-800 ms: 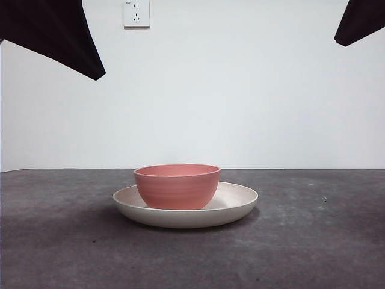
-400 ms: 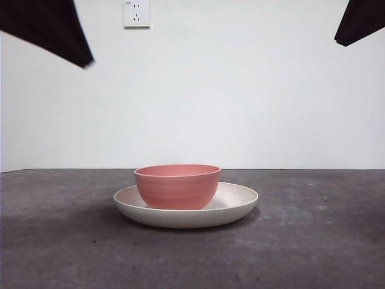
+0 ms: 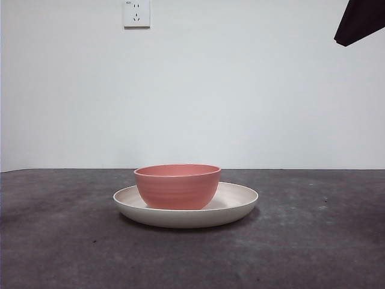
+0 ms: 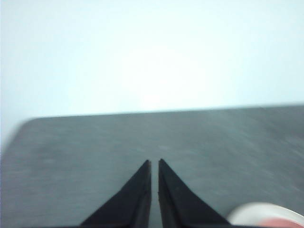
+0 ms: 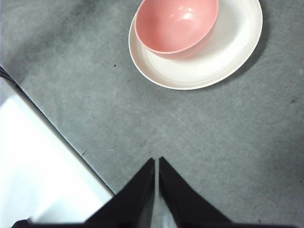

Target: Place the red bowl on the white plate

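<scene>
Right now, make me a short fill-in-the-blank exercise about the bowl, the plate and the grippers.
1. The red bowl sits on the white ____.
2. The bowl holds ____.
3. The left gripper has its jaws ____.
4. The right gripper hangs ____ from the white plate.

Missing words: plate; nothing; shut; apart

Left gripper (image 4: 154, 164) — jaws closed, empty
</scene>
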Controlling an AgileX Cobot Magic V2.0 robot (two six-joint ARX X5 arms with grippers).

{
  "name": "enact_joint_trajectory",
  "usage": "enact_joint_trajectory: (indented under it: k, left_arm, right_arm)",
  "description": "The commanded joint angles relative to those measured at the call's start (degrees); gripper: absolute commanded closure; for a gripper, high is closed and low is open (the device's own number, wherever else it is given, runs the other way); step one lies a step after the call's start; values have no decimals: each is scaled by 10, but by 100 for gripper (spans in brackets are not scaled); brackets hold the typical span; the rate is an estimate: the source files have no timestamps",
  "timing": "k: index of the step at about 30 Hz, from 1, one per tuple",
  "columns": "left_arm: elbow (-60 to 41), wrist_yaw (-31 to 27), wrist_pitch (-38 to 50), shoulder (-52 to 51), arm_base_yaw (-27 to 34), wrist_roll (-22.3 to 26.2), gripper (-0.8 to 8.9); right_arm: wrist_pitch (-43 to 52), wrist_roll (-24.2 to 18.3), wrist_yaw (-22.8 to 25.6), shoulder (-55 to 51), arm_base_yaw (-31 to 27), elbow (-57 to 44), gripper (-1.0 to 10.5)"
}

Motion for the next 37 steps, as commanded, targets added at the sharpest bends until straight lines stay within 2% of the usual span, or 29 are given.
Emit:
enact_joint_trajectory:
  k: [1,9,20,37]
  left_arm:
    - [-40,-2,23,-44,42,16,778]
    - [-188,-2,23,-191,129,29,778]
    - [-359,-2,5,-348,147,28,778]
    - [-422,-1,-13,-368,147,24,778]
  right_arm:
    - [6,-3,-1,4,3,7,937]
    - [6,-3,-1,4,3,7,937]
    - [6,-3,-1,4,3,7,937]
    - [5,-3,-1,4,3,7,937]
